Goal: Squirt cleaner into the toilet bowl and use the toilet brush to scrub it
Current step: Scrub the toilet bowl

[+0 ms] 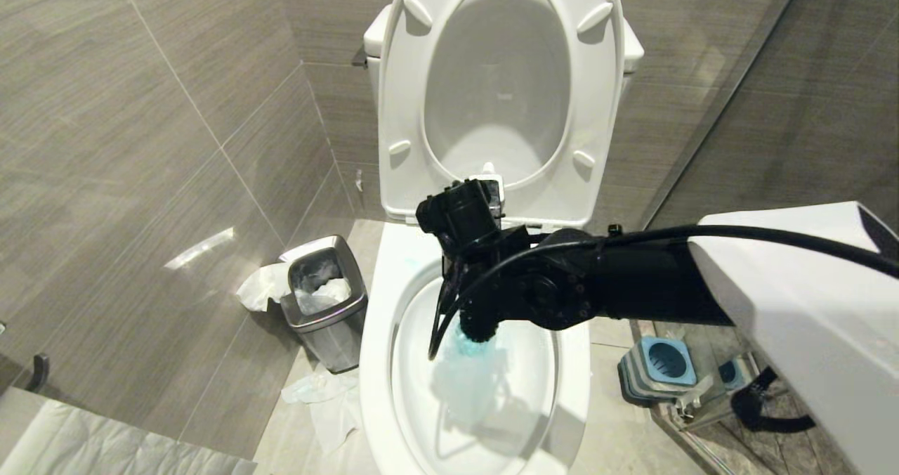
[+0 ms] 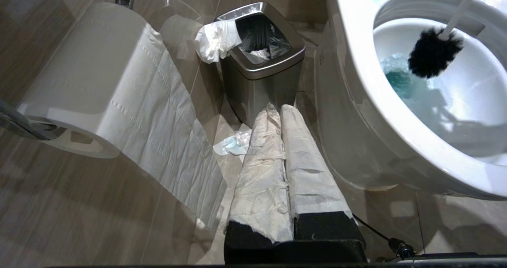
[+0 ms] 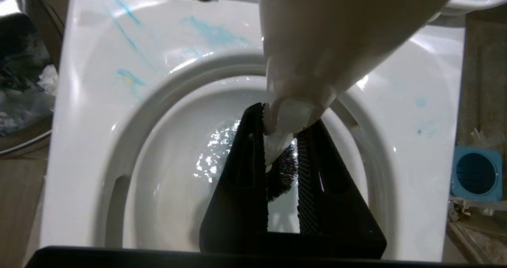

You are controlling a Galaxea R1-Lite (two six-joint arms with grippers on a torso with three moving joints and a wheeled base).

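Right gripper (image 3: 283, 141) clamps toilet brush (image 2: 433, 56) inside toilet bowl (image 1: 376, 334) rim.

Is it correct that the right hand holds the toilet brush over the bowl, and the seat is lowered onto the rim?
Not quite. The right hand does hold the toilet brush over the toilet bowl, but the seat is raised, standing upright against the tank. The head view shows this clearly.
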